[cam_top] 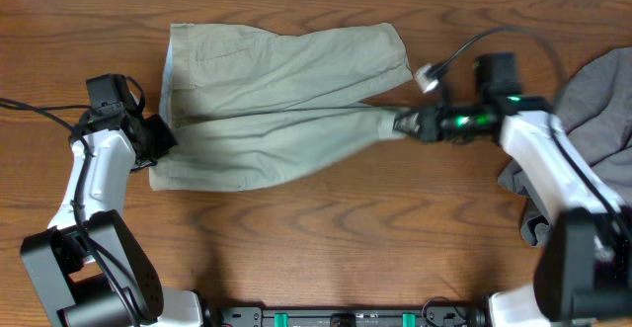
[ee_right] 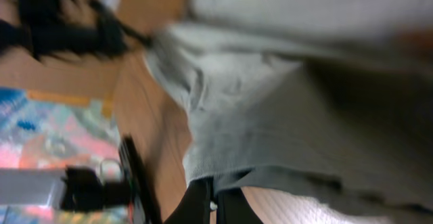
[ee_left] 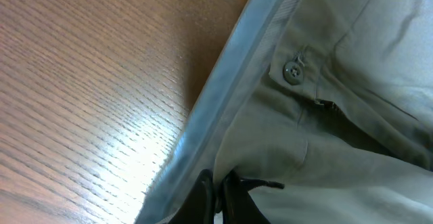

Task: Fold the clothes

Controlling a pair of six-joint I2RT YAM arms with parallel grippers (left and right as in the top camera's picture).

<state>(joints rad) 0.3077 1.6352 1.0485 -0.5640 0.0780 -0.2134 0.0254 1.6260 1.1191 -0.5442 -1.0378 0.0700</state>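
**khaki shorts (cam_top: pixel 286 100) pinched at both ends for the fold**

the left gripper (ee_left: pixel 218 195) is seen with its fingers drawn narrow on the edge of the waistband (ee_left: pixel 223 102), lower left of the button (ee_left: pixel 292 71). in the overhead view this grip sits at the left edge of the shorts. the right gripper (cam_top: pixel 407 122) is likewise closed narrow on the hem of the lower leg, right of centre. the shorts are held partly lifted over the upper middle of the wooden table (cam_top: pixel 346 238).

for a clean fold, it is judged that both pinches should be raised together. the cloth should be kept taut between them, and one half carried evenly over the other so that the edges meet.

no container is seen. a grey garment (cam_top: pixel 592 100) is heaped loose at the right edge of the frame, apart from the shorts.
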